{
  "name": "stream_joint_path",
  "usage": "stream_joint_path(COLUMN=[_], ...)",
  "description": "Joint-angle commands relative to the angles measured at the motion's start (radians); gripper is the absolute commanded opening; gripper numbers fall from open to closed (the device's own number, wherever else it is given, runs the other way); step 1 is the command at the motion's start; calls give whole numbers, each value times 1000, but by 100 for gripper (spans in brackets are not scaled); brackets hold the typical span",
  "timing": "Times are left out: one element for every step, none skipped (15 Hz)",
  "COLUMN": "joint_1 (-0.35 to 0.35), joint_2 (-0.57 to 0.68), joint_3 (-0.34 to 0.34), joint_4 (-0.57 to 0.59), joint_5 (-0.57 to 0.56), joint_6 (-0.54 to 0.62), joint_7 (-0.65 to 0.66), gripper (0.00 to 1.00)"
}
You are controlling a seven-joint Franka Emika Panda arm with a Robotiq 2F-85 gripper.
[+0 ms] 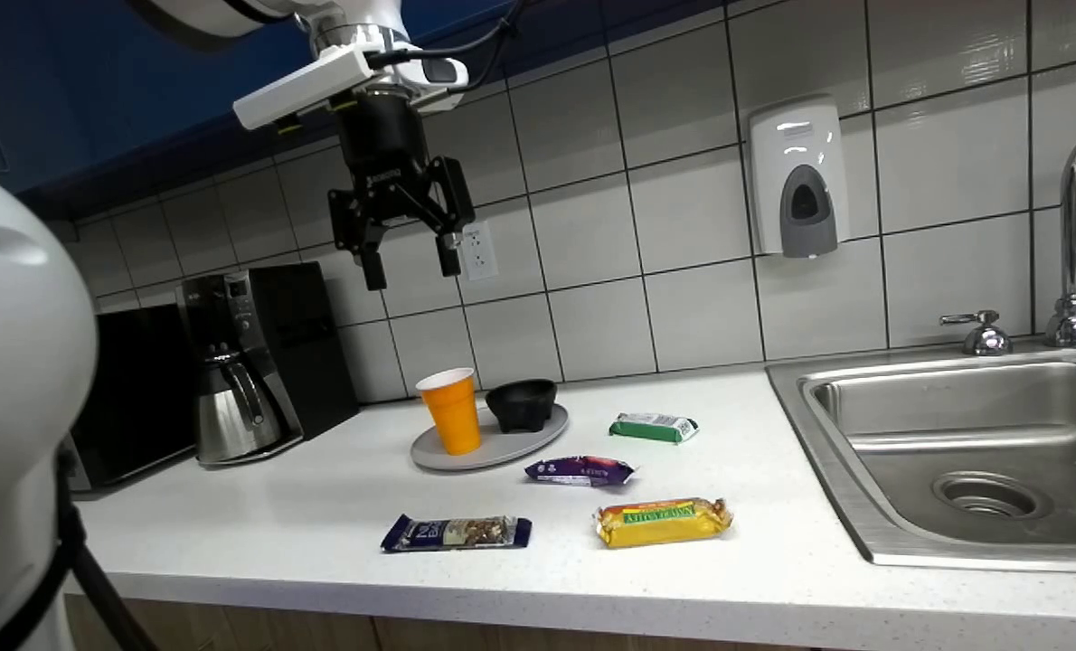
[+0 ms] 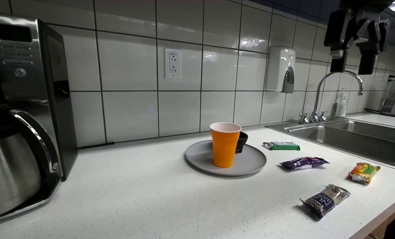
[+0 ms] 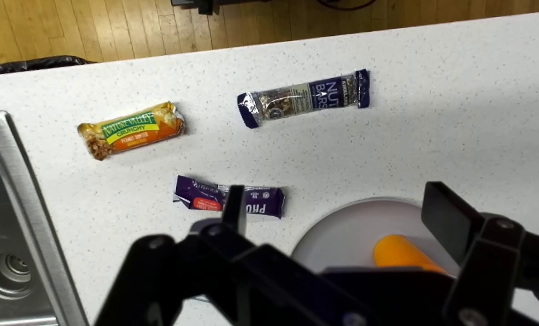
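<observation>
- Wrist view: my black jointed fingers [image 3: 450, 222] spread wide, empty.
- Grasping apparently not begun.
- Untouched: oblong purple-wrapped bar [image 3: 206, 194], tapered orange plastic cup [image 3: 397, 253].

White dispenser [image 1: 800, 154] — steel sink [image 1: 832, 452]
</observation>
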Motion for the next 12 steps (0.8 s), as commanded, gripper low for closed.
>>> stream_joint_path(joint_1=[-10, -5, -2, -2, -1, 1, 2, 3, 6, 7, 11, 16], joint_2=[37, 55, 70, 88, 107, 129, 147, 165, 183, 200, 215, 230], joint_3=[7, 0, -4, -5, -8, -13, -14, -15, -16, -15, -12, -8], joint_4=[-1, 0, 4, 7, 11, 16, 19, 22, 26, 29, 33, 35], joint_5=[19, 24, 28, 20, 22, 28, 29, 29, 34, 36, 43, 51], joint_6=[33, 49, 55, 73, 90, 109, 124, 139, 153, 167, 178, 194], joint_7=[-28, -49, -65, -85, -103, -124, -141, -157, -173, -186, -198, -208], gripper=[100, 100, 100, 100, 100, 100, 100, 100, 100, 100, 100, 100])
